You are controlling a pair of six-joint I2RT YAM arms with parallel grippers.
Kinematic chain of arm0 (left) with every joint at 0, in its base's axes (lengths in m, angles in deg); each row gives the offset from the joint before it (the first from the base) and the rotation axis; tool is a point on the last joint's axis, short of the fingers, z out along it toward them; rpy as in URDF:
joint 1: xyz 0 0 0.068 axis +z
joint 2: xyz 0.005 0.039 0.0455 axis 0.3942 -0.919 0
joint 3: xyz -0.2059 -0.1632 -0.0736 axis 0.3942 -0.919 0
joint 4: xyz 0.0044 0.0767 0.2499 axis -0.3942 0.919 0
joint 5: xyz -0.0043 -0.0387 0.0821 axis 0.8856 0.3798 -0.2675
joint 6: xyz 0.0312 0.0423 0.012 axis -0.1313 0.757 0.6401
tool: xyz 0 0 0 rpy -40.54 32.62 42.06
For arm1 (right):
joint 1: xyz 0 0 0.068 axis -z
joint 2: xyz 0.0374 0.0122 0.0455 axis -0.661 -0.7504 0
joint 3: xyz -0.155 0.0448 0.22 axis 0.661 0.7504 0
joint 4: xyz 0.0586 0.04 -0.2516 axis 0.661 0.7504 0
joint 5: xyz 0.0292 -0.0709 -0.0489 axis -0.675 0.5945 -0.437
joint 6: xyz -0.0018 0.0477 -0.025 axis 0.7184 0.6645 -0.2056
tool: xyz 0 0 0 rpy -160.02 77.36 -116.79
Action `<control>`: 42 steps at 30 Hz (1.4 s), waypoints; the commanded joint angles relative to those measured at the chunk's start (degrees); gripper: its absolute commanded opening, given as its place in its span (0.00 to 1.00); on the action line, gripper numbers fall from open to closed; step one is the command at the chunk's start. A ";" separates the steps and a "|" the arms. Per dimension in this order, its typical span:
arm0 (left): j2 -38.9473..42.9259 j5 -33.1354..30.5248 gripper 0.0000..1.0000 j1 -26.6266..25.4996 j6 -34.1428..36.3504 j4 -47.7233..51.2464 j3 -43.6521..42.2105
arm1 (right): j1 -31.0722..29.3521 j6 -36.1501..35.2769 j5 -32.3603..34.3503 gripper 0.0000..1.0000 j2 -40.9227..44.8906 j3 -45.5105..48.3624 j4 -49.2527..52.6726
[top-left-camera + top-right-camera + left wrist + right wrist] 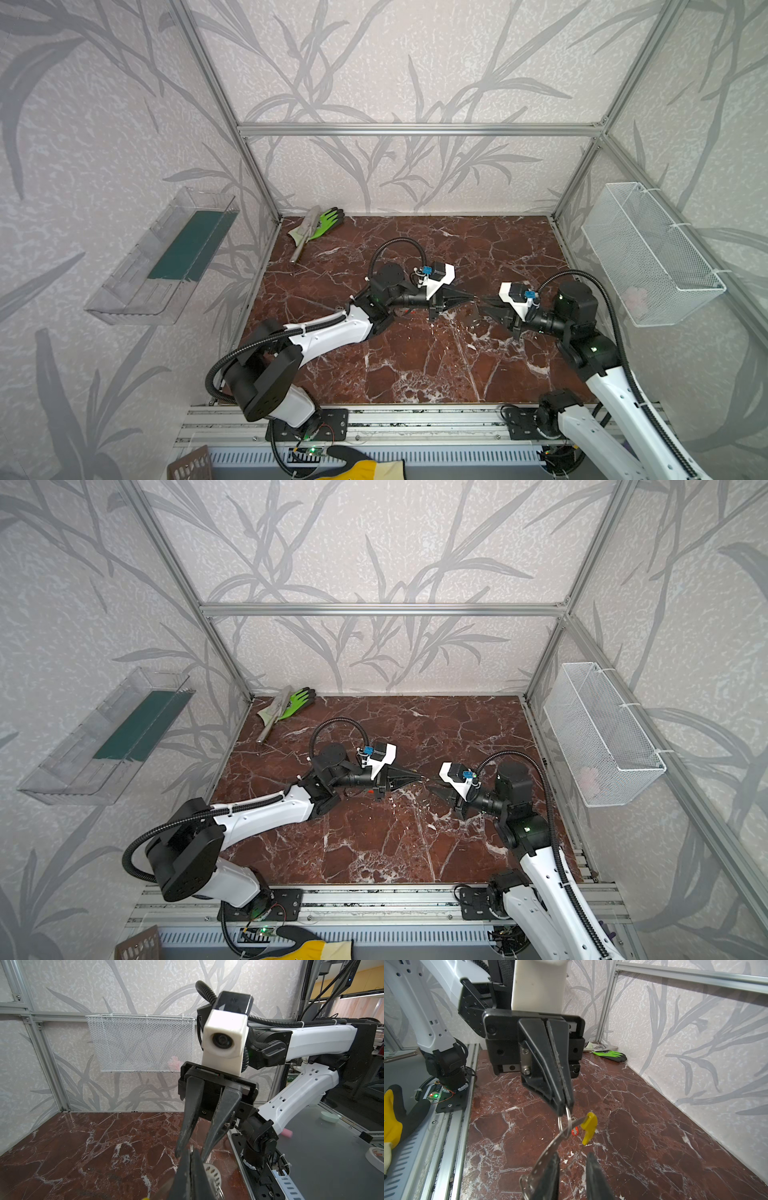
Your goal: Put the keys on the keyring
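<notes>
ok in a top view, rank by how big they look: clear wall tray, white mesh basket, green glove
1. clear wall tray and white mesh basket: they look about alike, so not ranked
2. green glove: clearly smallest

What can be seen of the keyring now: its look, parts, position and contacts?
The keyring looks like a thin, curved grey metal band with a row of small holes and a yellow plastic piece at one end. It hangs tilted above the marble table, between the two grippers. A small silver ring seems threaded on the band, and the left gripper is shut on that ring. The band's lower part runs beside one finger of the open right gripper; whether they touch is unclear.
</notes>
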 commanded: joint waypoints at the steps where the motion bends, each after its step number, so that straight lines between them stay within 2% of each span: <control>1: 1.92 -0.14 0.00 -0.29 0.73 -1.37 2.21 | -0.78 -0.39 -1.88 0.24 -0.51 -0.09 -1.08; 4: 2.10 -0.54 0.00 -0.37 1.31 -1.27 2.09 | -0.96 -0.14 -1.86 0.24 -0.62 -0.36 -1.57; 7: 2.97 -3.11 0.00 -0.41 3.82 0.12 1.62 | -0.96 3.43 3.52 0.27 0.75 -1.21 -0.46; 11: 5.20 -9.40 0.00 -0.70 9.28 3.86 1.28 | -0.96 7.36 8.51 0.35 5.87 -0.96 3.61; 16: 6.79 -17.40 0.00 -2.55 13.60 5.23 0.68 | -1.28 16.59 14.48 0.45 12.67 0.41 3.71; 21: 6.72 -23.76 0.00 -4.64 16.27 5.19 0.84 | -4.10 21.89 20.56 0.45 9.93 -1.30 2.73; 26: 6.54 -27.32 0.00 -5.89 17.84 5.22 1.01 | -8.34 21.91 23.45 0.46 5.00 -3.89 1.57; 30: 7.19 -28.13 0.00 -6.41 18.24 5.52 0.91 | -9.13 21.31 24.30 0.44 3.61 -3.64 0.37; 38: 7.90 -28.07 0.00 -7.04 18.85 6.34 0.90 | -9.26 20.58 23.77 0.27 3.36 -2.93 -3.43; 42: 8.07 -28.31 0.00 -7.19 19.03 6.57 1.18 | -9.87 21.07 22.94 0.27 2.30 -3.21 -4.10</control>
